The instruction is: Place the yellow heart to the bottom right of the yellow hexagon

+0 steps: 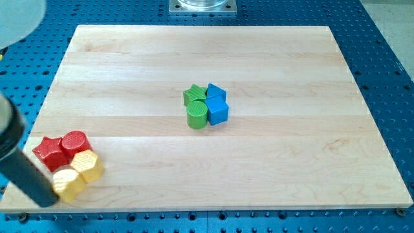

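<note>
My tip (pixel 46 199), a bare rod holding nothing, sits just left of the yellow heart (pixel 68 183), which touches the lower-left side of the yellow hexagon (pixel 87 164) near the tabletop's (pixel 259 162) bottom-left corner.

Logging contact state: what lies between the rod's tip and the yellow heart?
Nothing. In the camera view, my tip sits right against the yellow heart on its left; the yellow hexagon lies beyond.
</note>
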Controlling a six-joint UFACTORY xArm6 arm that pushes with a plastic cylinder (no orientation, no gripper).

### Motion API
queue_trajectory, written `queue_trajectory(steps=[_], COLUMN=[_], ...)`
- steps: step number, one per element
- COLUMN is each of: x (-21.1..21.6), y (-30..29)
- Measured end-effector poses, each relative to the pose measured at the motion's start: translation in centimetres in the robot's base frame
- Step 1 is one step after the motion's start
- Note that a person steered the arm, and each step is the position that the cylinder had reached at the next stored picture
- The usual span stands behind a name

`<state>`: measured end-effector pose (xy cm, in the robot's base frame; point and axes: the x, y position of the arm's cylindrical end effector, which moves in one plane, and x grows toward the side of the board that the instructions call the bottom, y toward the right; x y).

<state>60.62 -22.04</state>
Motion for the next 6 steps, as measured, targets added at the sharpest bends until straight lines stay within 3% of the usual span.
queue_trajectory(steps=[2, 4, 6], x=[-2.1, -2.1, 1.2], y=[5.4, 5.1, 3.2])
